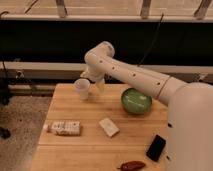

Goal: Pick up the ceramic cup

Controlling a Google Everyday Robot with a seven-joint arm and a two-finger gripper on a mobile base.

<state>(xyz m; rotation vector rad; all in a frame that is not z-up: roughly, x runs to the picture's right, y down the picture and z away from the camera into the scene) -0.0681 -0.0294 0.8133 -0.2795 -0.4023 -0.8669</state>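
The ceramic cup point(82, 89) is small, white and upright, standing near the far left corner of the wooden table point(90, 147). My gripper point(93, 81) hangs from the white arm just right of and above the cup, close against its rim, and it is open. One pale finger point(100, 84) shows to the right of the cup. The cup rests on the table and is not lifted.
A wide green bowl point(136, 100) sits right of the cup, under the arm. A white labelled bottle point(65, 128), a small white block point(108, 126), a black phone point(156, 147) and a reddish-brown object point(132, 165) lie nearer the front. Pale railings run behind the table.
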